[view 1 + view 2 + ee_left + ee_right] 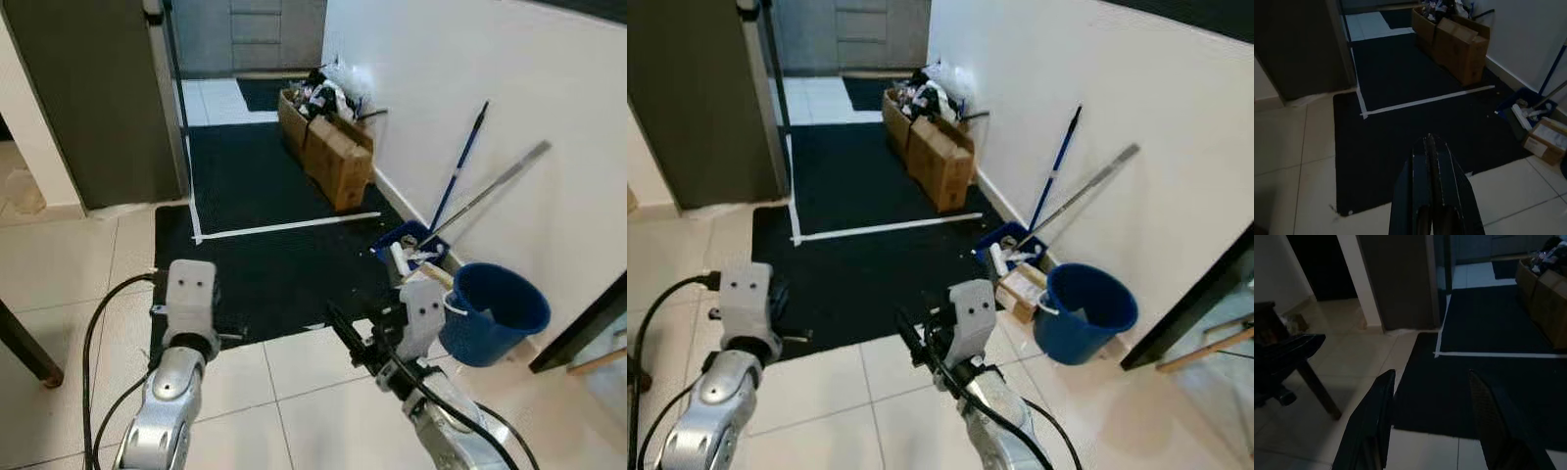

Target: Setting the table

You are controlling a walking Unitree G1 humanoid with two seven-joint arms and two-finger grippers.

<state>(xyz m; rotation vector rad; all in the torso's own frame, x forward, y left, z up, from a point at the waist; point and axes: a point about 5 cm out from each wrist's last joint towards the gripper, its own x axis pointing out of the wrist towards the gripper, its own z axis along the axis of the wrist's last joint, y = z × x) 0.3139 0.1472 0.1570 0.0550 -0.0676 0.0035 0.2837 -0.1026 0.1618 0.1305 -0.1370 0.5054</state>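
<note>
Floor: pale tiles, with a black mat (265,245) by the wall.
Blue bucket (495,311): beside the mat.
Left claw (1432,147): over the mat, fingers pressed together.
Right claw (1432,396): over the mat's edge, fingers wide apart.

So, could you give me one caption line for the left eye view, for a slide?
Both hands empty above a black mat, blue bucket and cardboard boxes along the wall.

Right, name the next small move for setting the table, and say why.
Probably turn left toward the dark table leg: both grippers hold nothing, left gripper shut and right gripper open, and ahead lie a black mat, cardboard boxes and a blue bucket.
</note>
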